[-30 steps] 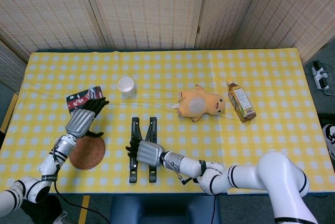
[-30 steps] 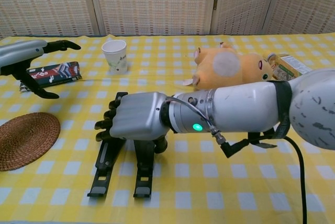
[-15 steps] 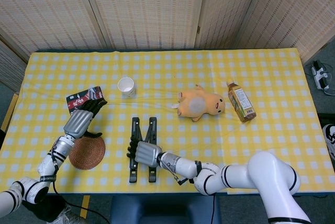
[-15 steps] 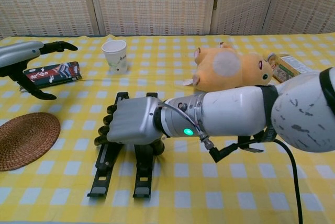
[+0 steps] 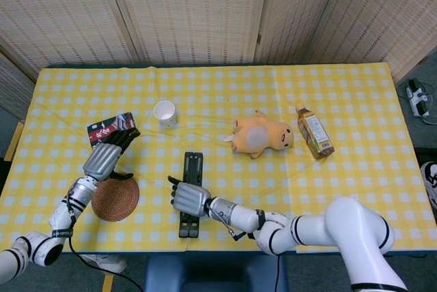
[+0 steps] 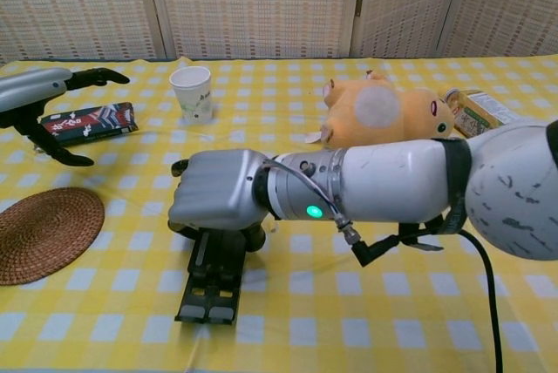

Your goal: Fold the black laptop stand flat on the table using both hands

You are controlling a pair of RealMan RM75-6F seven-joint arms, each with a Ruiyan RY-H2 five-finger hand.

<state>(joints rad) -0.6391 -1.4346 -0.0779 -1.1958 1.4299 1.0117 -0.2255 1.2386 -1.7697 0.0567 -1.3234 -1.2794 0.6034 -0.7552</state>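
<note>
The black laptop stand point(image 5: 191, 193) point(image 6: 213, 277) lies flat on the checked cloth near the front edge, its two bars closed together into one narrow strip. My right hand point(image 5: 189, 199) point(image 6: 218, 200) is wrapped around its middle and grips it, hiding the strip's centre. My left hand point(image 5: 106, 157) point(image 6: 39, 98) hovers to the left, above the woven coaster, fingers spread and holding nothing, well apart from the stand.
A round woven coaster point(image 5: 115, 198) point(image 6: 42, 232) lies left of the stand. Behind it are a dark snack packet point(image 5: 109, 128) and a white paper cup point(image 5: 164, 112). A yellow plush toy point(image 5: 261, 135) and a lying bottle point(image 5: 314, 133) sit to the right.
The stand's two splayed bars have come together into one closed strip under my right hand. My left hand has barely moved.
</note>
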